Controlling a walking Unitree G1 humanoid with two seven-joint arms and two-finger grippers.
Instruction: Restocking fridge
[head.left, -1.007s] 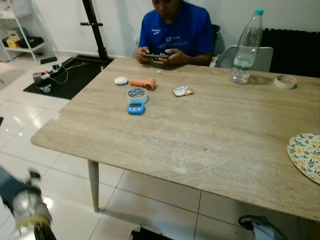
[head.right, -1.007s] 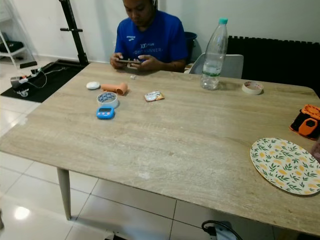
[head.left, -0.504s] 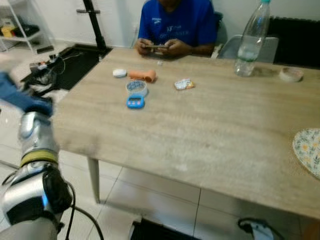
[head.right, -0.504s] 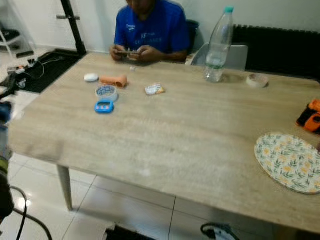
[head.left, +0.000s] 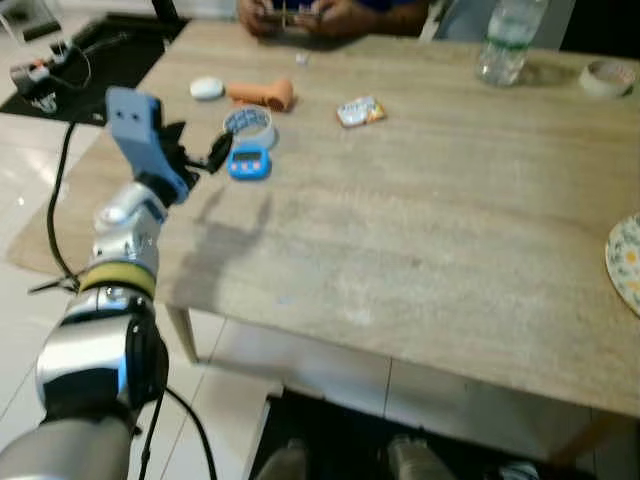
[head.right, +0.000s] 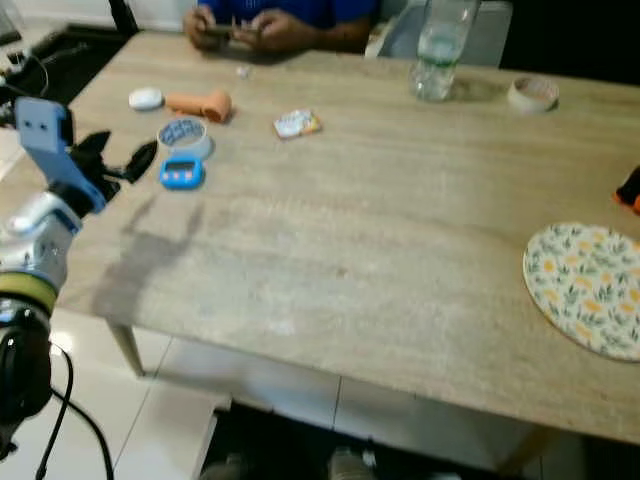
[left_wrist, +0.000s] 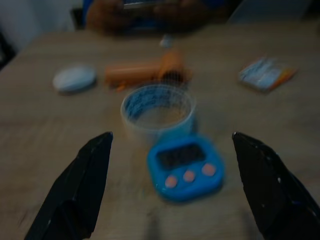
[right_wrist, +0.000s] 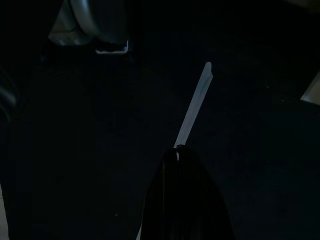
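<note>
My left gripper (head.left: 200, 150) is raised over the left end of the wooden table (head.left: 420, 230), open, with nothing between its fingers. Just ahead of its fingertips lie a blue digital timer (left_wrist: 185, 167) and, behind it, a roll of clear tape with blue print (left_wrist: 157, 107) inside its core. Both rest on the table, apart from the fingers. A plastic water bottle (head.left: 510, 35) stands at the far side. My right gripper (right_wrist: 177, 150) hangs in the dark with its two fingers pressed together.
An orange tube (head.left: 260, 93), a white oval puck (head.left: 207, 88) and a small snack packet (head.left: 360, 111) lie beyond the timer. A person's hands (head.left: 290, 15) hold a phone at the far edge. A tape roll (head.left: 606, 78) and a floral plate (head.right: 585, 300) sit to the right.
My left arm has come up from below the table edge to hover over the table's left end. The camera has tilted down, so the whole scene has shifted.
</note>
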